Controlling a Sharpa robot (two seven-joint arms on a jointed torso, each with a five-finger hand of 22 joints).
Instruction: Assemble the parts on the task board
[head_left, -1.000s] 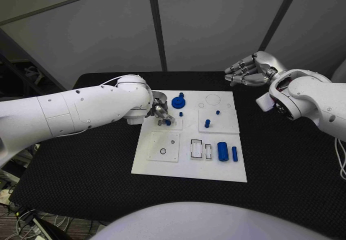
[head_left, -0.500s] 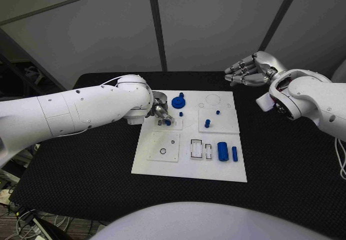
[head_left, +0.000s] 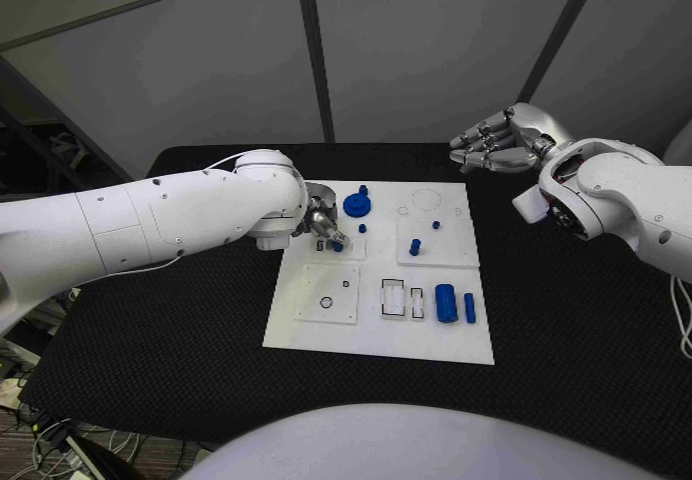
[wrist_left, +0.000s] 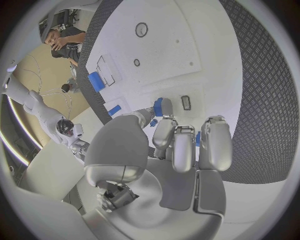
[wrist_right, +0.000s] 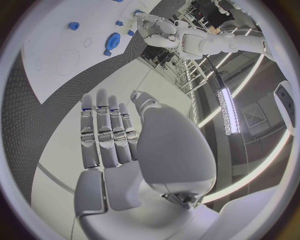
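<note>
The white task board (head_left: 378, 335) lies mid-table. My left hand (head_left: 319, 226) hovers at the board's upper left part and pinches a small blue piece (head_left: 336, 245) between thumb and finger; the left wrist view shows this blue piece (wrist_left: 159, 106) close to a small rectangular slot (wrist_left: 185, 102). Just right of that hand a blue gear (head_left: 356, 206) stands on the board. Two short blue pegs (head_left: 415, 245) stand in the upper right panel. A thick blue cylinder (head_left: 446, 298) and a slim blue bar (head_left: 470, 307) lie lower right. My right hand (head_left: 498, 140) is raised beyond the board's far right corner, holding nothing.
The black table (head_left: 173, 330) surrounds the board, with bare mat on both sides and in front. My left forearm (head_left: 159, 225) crosses the table's left side. Empty rectangular slots (head_left: 392, 298) and a round hole (head_left: 327, 302) mark the board's lower half.
My left hand has shifted very slightly over the board's upper left part, still pinching the blue piece. The right hand has not moved.
</note>
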